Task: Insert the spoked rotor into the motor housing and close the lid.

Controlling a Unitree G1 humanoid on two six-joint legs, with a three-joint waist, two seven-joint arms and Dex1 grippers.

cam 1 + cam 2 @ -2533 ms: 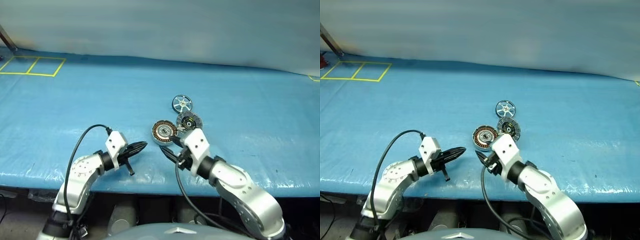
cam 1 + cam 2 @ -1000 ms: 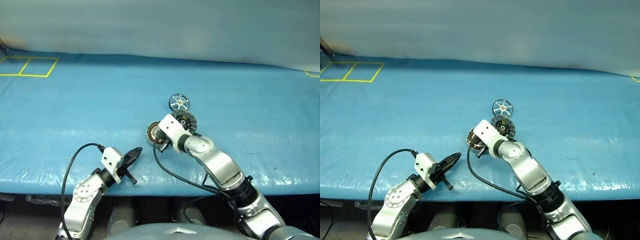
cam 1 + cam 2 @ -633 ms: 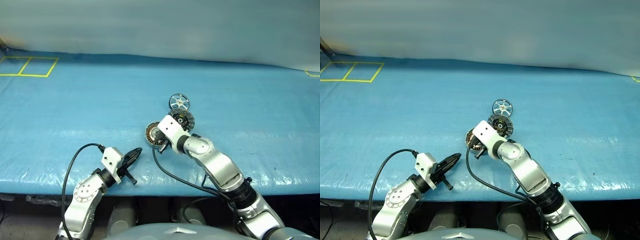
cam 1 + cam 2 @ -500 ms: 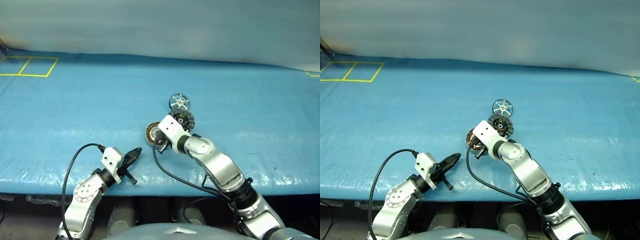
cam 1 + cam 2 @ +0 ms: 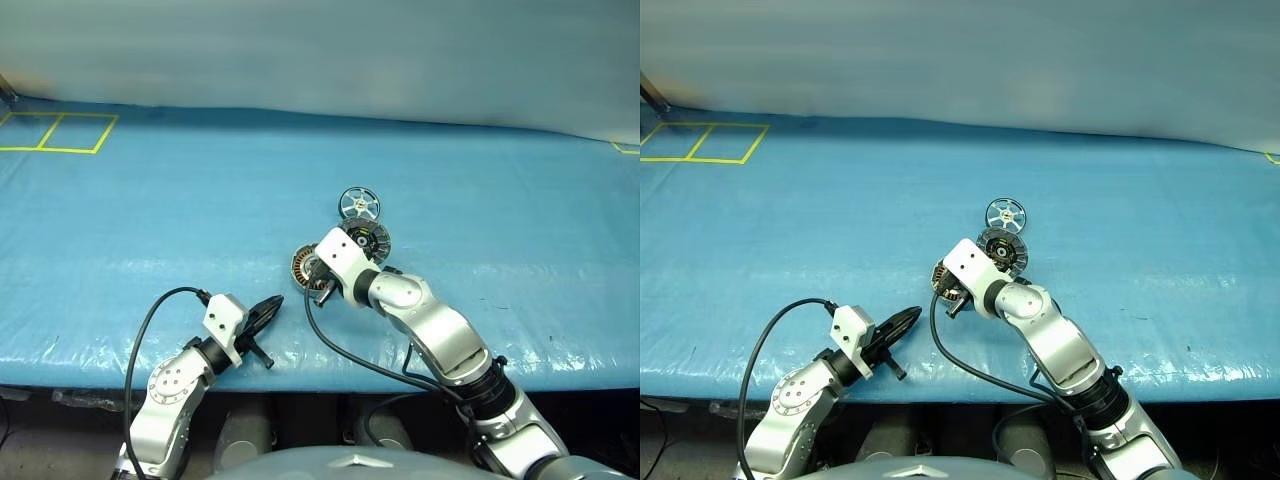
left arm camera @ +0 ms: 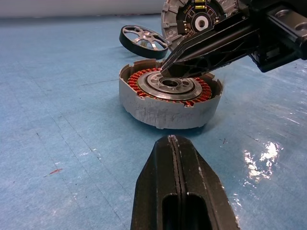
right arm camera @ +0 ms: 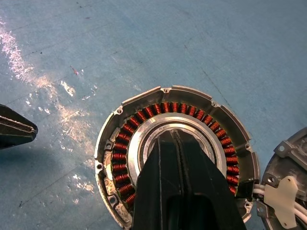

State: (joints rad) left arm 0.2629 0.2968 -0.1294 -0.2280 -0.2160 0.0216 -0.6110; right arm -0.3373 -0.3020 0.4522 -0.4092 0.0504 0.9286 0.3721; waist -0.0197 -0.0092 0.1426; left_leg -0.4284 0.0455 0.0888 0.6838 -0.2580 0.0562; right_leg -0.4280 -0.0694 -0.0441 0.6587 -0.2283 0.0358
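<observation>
A blue tarp (image 5: 150, 220) with yellow tape squares (image 5: 55, 133) at its far left covers the table. The housing (image 6: 170, 98) lies open near the front edge, lid (image 5: 365, 238) and rotor (image 5: 358, 204) just behind. The right gripper (image 6: 165, 70), fingers together, hovers over its centre; the left gripper (image 5: 270, 304), fingers together, points at it.

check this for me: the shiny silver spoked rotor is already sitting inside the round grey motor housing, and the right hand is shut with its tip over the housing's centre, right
Not quite. The shiny silver spoked rotor lies on the blue mat behind the round grey motor housing, not inside it; the left wrist view shows only copper windings and the silver centre in the housing. The rest holds: the right hand is shut, its tip over the housing's centre.
</observation>
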